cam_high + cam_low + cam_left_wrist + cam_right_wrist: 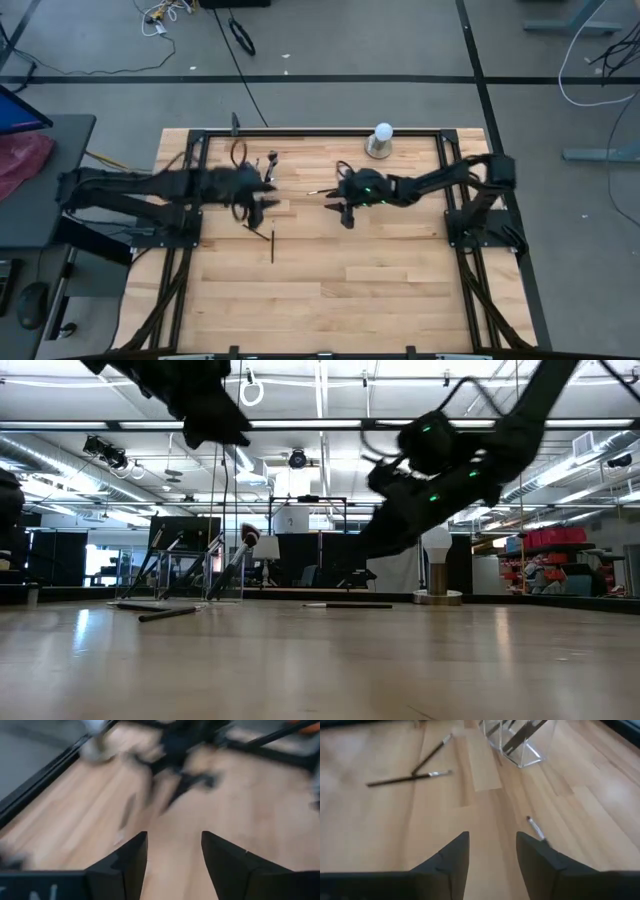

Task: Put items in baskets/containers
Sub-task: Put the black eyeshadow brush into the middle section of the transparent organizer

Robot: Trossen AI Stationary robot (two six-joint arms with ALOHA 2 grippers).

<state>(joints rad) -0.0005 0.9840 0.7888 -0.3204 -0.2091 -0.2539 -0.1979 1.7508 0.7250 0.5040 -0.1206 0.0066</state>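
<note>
My right gripper [492, 855] hangs above the pale wooden plank table [400, 290], matte dark fingers parted, nothing between them. A thin silver-ferruled makeup brush [536, 828] lies just beside one fingertip; two crossed dark-handled brushes [412, 774] rest farther off. The clear angular plastic holder [520, 742] stands beyond with brushes inside. My left gripper [172, 860] also gapes, empty.

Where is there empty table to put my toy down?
The whole near half of the table, below the loose brush, is bare. It is crowded at the far side: the clear holder, both hands and the white ball.
</note>
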